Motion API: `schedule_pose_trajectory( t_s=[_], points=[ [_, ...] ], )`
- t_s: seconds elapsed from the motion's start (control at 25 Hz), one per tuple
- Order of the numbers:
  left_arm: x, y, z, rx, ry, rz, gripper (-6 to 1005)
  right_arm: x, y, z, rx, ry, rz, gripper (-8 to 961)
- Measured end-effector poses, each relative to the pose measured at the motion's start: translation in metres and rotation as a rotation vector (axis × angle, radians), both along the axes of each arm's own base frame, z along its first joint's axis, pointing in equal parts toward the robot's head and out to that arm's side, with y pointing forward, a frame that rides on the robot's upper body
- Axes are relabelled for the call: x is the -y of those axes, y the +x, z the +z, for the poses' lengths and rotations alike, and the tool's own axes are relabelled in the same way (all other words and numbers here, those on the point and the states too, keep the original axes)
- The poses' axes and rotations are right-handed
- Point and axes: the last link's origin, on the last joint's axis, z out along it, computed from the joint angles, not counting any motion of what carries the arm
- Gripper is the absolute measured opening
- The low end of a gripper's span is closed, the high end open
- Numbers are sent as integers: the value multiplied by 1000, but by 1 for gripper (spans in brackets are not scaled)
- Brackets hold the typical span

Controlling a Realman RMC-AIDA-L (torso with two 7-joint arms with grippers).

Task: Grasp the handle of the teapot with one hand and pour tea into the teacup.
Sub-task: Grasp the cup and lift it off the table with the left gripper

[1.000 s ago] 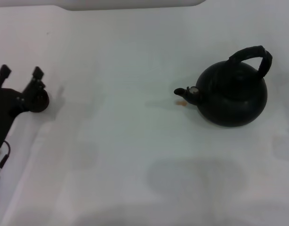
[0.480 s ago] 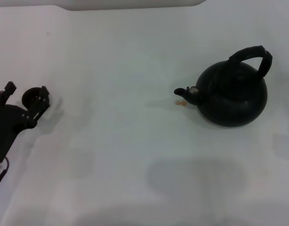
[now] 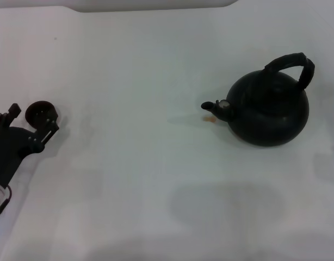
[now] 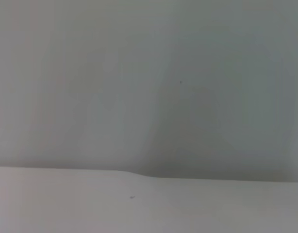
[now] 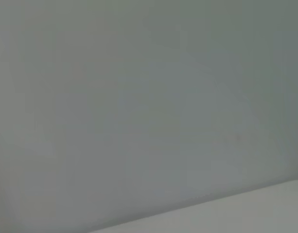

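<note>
The teapot (image 3: 269,111) stands upright on the white table at the right, spout (image 3: 215,106) pointing left. Its arched black handle (image 3: 291,64) is free, with no gripper near it. A small orange-tan tea stain (image 3: 209,119) lies under the spout. The tiny dark teacup (image 3: 41,112) stands at the far left. My left gripper (image 3: 32,120) is open and empty, its fingertips on either side of the cup's near edge. The right gripper is out of view. Both wrist views show only a grey wall and white surface.
The white table (image 3: 156,163) runs between the cup and the teapot. A white edge (image 3: 150,4) runs along the table's far side. My left arm's black body (image 3: 6,152) sits at the table's left front.
My left gripper has come down toward the table, with the teacup standing at its fingertips. The teapot has not moved.
</note>
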Motion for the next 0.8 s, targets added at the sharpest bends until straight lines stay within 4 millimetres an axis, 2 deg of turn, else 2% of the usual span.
schedule_pose_trajectory(
  t_s=[0.8],
  points=[
    [-12,-1,-4,-28,-39,20,866,0,-1,-1,0,-6,3,784]
  ],
)
